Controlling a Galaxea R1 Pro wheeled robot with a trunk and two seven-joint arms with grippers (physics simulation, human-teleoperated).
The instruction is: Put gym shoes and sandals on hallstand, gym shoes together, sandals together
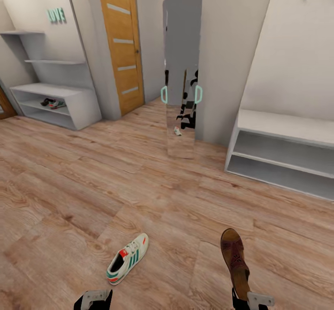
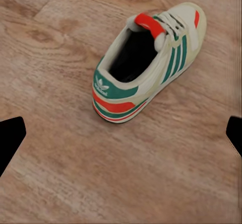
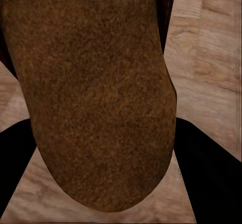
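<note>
Gripping a sandal [image 1: 234, 260] in right gripper [image 1: 250, 299]; left gripper [image 2: 121, 138] spread wide, empty, gym shoe [image 2: 148, 60] at its 12 o'clock on corridor floor [image 1: 69, 198].

Seen along the bottom edge of the head view: left gripper [image 1: 94, 299] and right gripper [image 1: 254, 300], each with a pale grey angular bracket on a black body. Fingers [image 2: 10, 138] rendered flat black (no screws, cables or markings discernible), as wedge shapes [image 3: 209, 176].
</note>
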